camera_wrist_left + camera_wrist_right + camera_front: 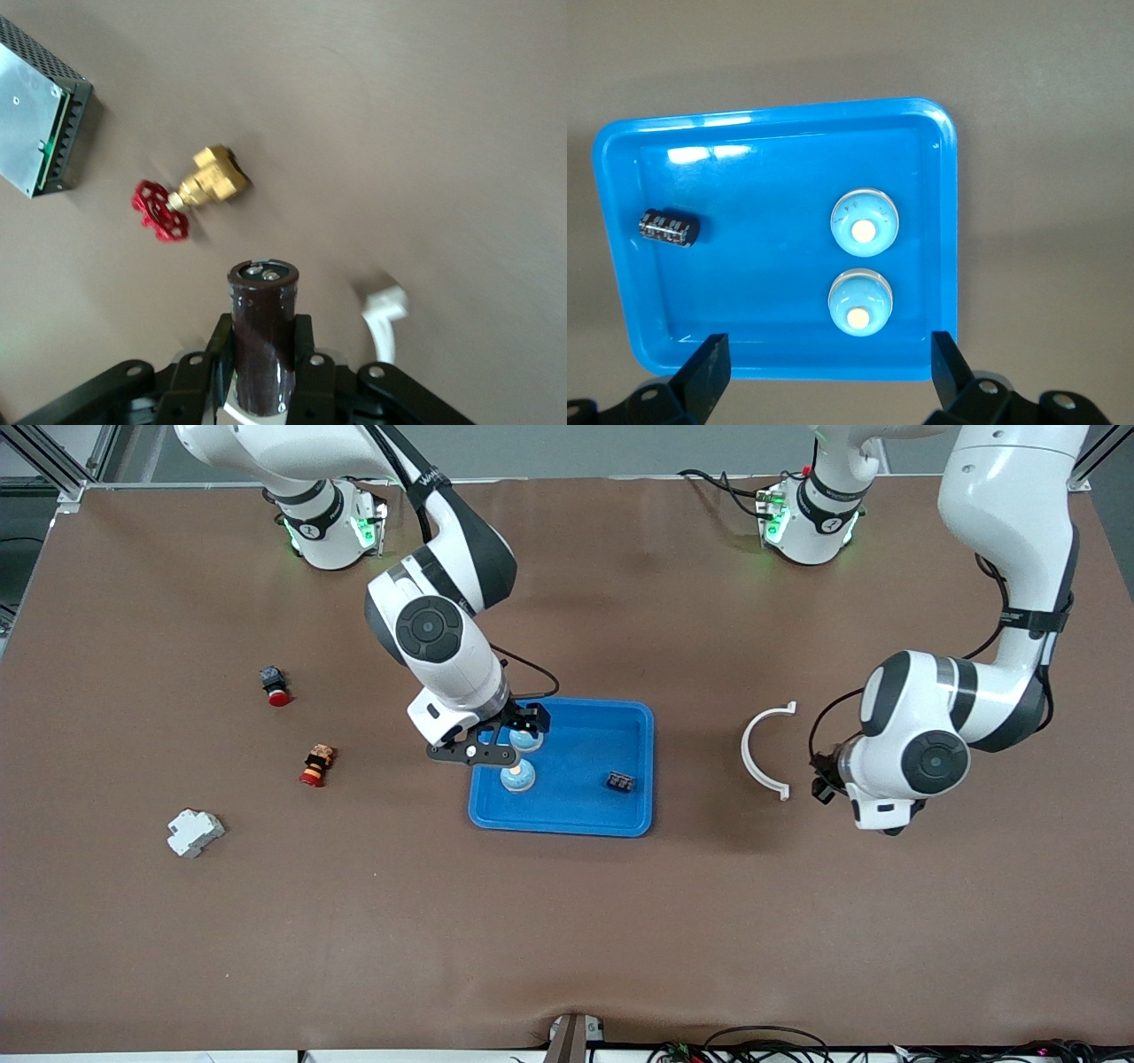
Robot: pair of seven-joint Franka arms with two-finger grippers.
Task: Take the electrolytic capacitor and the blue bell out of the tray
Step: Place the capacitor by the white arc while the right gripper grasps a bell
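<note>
A dark brown capacitor (264,336) stands upright, clamped between the left gripper (264,376) fingers, seen only in the left wrist view. That gripper hangs over the table beside a white curved clip (764,749), hidden under its wrist in the front view. The right gripper (828,372), jaws spread and empty, hovers over the blue tray (780,142) holding two bells (865,223) and a small capacitor (669,228).

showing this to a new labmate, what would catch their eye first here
The blue tray mid-table stands out, holding two pale blue bells and a small dark capacitor, with the right hand open above the bells. Toward the left arm's end, the left hand is shut on a tall dark capacitor, beside a white curved piece.
</note>
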